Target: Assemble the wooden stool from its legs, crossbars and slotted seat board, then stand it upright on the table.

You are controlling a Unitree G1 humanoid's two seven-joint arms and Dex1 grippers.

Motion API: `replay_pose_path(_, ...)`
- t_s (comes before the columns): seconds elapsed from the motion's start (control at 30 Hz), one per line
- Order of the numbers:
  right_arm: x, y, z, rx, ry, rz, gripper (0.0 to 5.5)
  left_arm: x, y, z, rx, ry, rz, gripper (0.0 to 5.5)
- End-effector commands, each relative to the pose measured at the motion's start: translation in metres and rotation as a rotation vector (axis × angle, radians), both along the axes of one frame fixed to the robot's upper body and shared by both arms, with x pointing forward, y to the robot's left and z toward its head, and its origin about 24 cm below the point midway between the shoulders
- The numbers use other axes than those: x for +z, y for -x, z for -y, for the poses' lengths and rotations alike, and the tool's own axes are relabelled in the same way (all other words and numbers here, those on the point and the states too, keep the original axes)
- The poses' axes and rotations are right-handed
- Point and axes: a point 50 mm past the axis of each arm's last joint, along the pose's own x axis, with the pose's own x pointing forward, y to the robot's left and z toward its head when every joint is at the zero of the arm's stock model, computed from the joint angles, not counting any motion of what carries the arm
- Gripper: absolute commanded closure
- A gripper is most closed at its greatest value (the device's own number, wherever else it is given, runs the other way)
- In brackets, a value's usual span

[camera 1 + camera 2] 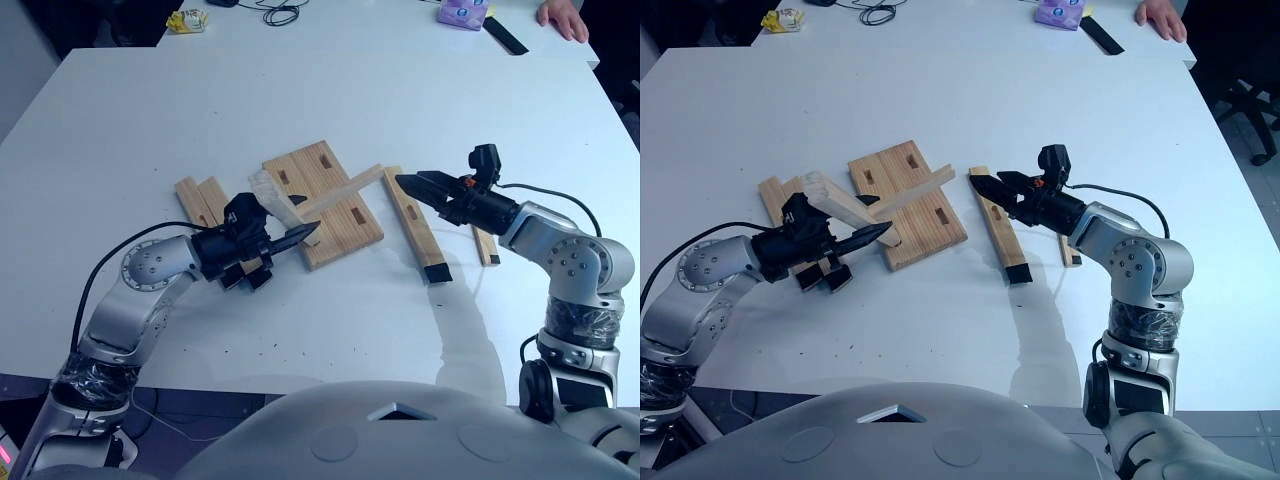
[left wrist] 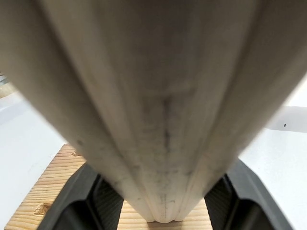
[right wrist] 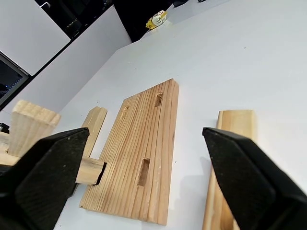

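The slotted seat board [image 1: 335, 205] lies flat at the table's middle. My left gripper [image 1: 305, 232] is at its near-left edge, shut on a pale wooden leg [image 1: 275, 195] that fills the space between its fingers [image 2: 81, 201]. A thin crossbar [image 1: 345, 188] slants from that leg across the board. To the board's right lies a leg with a black foot [image 1: 418, 232]. My right gripper [image 1: 405, 185] hovers open over its far end, with nothing between the fingers [image 3: 48, 163]. In the right wrist view the board [image 3: 144, 139] and that leg [image 3: 230, 143] lie below.
Two more legs [image 1: 200, 200] lie side by side left of the board, partly under my left arm. A thin wooden stick [image 1: 486, 246] lies beneath my right forearm. On the far table are a yellow item [image 1: 187, 20], a purple packet [image 1: 462, 12] and a person's hand [image 1: 560, 18].
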Motion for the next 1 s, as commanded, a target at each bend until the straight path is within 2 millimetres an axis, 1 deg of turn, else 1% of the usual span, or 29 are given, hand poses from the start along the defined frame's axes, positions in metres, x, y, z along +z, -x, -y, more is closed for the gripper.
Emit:
replay_pose_path(0.03,0.001,0.003,-0.004,0.006,-0.004,0.012,1.13,-0.067,0.015,-0.036,0.088,-0.201,-0.410,3.46)
replay_pose_path(0.13,0.001,0.003,-0.003,0.000,-0.006,0.013,1.13,-0.068,0.010,-0.038,0.111,-0.222,-0.389,3.46)
replay_pose_path(0.23,0.001,0.002,-0.002,-0.006,-0.006,0.013,1.13,-0.069,0.010,-0.036,0.123,-0.228,-0.375,3.46)
replay_pose_path(0.37,0.000,0.004,-0.002,-0.012,-0.007,0.012,1.13,-0.064,0.009,-0.036,0.104,-0.223,-0.347,3.46)
replay_pose_path(0.4,-0.001,0.004,-0.002,-0.013,-0.007,0.011,1.13,-0.062,0.009,-0.037,0.103,-0.220,-0.348,3.09)
replay_pose_path(0.47,-0.002,0.003,-0.002,-0.011,-0.007,0.008,1.13,-0.058,0.008,-0.038,0.092,-0.214,-0.348,2.90)
replay_pose_path(0.57,-0.003,0.006,-0.001,-0.027,-0.010,0.010,1.13,-0.053,0.001,-0.040,0.072,-0.225,-0.342,2.43)
replay_pose_path(0.77,-0.002,0.005,-0.002,-0.017,0.007,0.028,1.13,-0.040,-0.009,-0.043,0.107,-0.208,-0.294,1.61)
replay_pose_path(0.87,-0.003,0.006,-0.008,0.057,0.106,0.074,1.13,-0.037,-0.014,-0.043,0.151,-0.201,-0.258,1.17)
replay_pose_path(0.93,-0.009,0.006,-0.015,0.118,0.198,0.097,1.13,-0.034,-0.014,-0.041,0.160,-0.188,-0.231,1.17)
replay_pose_path(1.0,-0.022,0.005,-0.023,0.181,0.306,0.115,1.13,-0.031,-0.014,-0.039,0.180,-0.168,-0.212,1.17)
